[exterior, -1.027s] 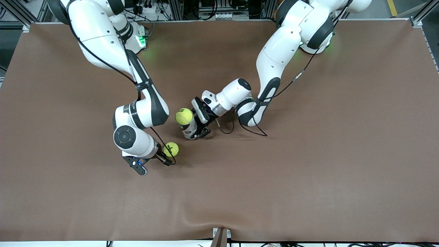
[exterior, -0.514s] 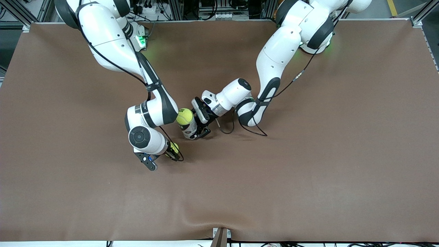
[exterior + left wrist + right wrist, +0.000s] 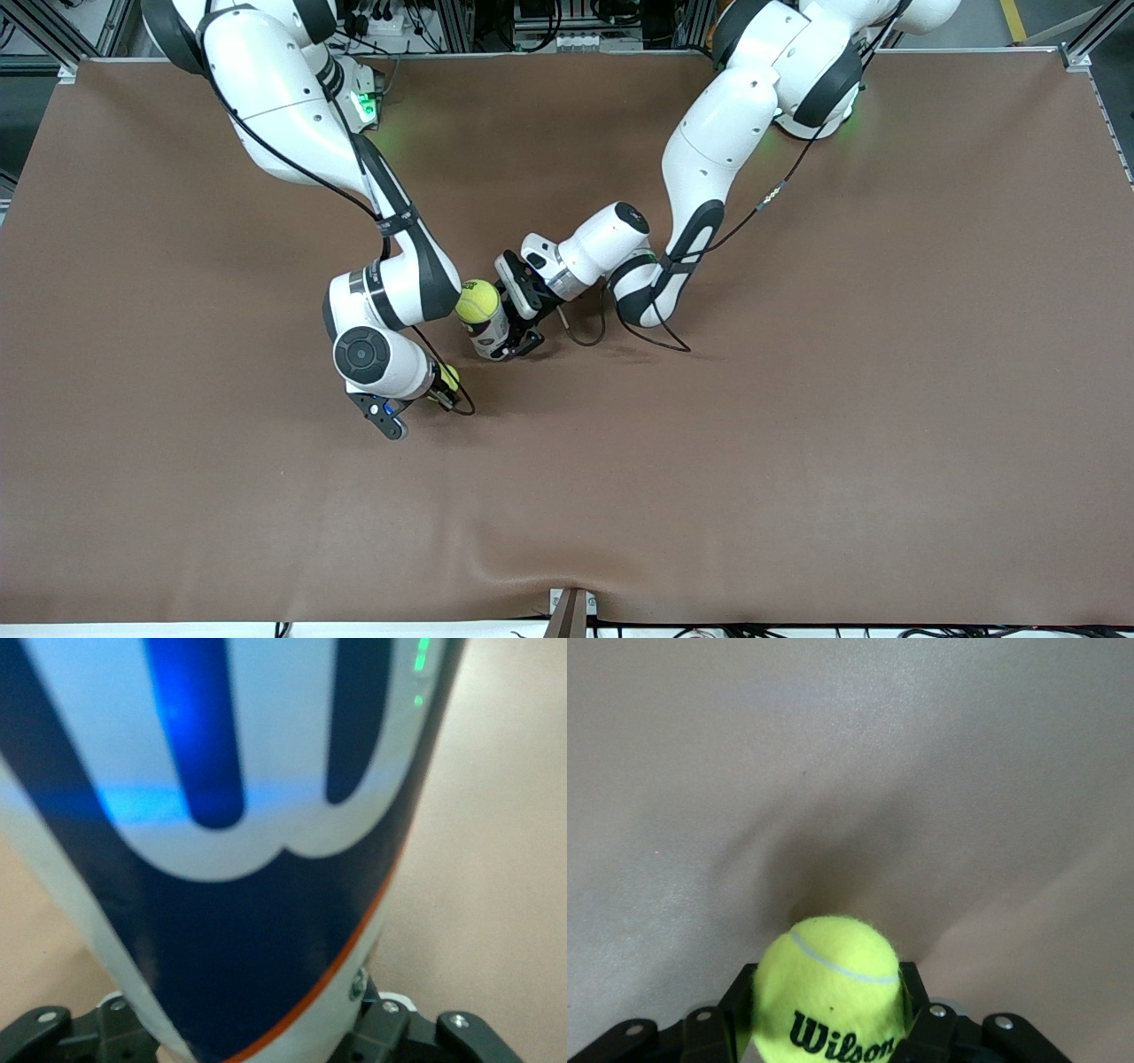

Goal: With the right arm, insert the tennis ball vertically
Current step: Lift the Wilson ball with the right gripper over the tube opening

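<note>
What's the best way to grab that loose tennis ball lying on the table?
From straight above, jaws across its widest middle: the tennis ball is round, so a grip higher or lower would probably slip. It lies on the open table, nearer the front camera than the can, and the right gripper is already shut on it that way.

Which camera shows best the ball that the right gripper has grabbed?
The right wrist view: the ball fills the space between the right gripper's fingers, logo readable. The front view shows only a sliver under the arm. The left wrist view shows none.
</note>
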### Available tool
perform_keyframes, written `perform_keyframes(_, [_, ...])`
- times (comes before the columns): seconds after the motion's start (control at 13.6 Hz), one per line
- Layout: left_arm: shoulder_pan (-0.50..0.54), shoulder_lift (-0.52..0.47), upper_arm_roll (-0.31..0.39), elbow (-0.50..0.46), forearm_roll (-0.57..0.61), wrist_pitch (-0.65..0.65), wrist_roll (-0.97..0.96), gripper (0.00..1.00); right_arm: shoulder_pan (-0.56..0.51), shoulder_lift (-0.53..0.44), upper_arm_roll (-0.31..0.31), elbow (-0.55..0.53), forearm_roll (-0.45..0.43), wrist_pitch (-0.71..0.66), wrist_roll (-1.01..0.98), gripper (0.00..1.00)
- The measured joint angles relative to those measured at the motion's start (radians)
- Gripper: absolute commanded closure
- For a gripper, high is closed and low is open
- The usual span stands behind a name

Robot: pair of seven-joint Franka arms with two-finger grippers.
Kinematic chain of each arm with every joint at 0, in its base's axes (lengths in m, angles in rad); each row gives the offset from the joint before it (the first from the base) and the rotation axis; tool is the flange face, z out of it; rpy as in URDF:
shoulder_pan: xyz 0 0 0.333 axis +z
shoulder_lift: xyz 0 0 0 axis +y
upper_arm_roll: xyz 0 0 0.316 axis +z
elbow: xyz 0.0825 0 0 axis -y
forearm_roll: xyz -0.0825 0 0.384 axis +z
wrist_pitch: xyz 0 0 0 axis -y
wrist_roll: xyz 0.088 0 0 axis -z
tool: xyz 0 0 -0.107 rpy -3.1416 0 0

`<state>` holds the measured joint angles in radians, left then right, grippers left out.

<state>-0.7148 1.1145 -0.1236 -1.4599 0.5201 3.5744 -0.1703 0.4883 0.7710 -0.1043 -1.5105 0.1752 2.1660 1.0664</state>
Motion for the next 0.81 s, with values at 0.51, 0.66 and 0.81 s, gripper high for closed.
perform_keyframes(0.51, [0.009, -0.003, -0.002, -0.006, 0.016, 0.003, 0.000, 0.22, -0.024, -0.045, -0.016, 0.105, -0.023, -0.217, -0.052, 1.00])
perform_keyframes(0.66, [0.010, -0.005, -0.002, -0.010, 0.017, 0.003, 0.000, 0.22, -0.030, -0.098, -0.019, 0.169, -0.046, -0.351, -0.115, 1.00])
perform_keyframes(0.81, [0.010, -0.005, -0.002, -0.010, 0.017, 0.003, 0.000, 0.22, -0.033, -0.162, -0.021, 0.193, -0.047, -0.433, -0.159, 1.00])
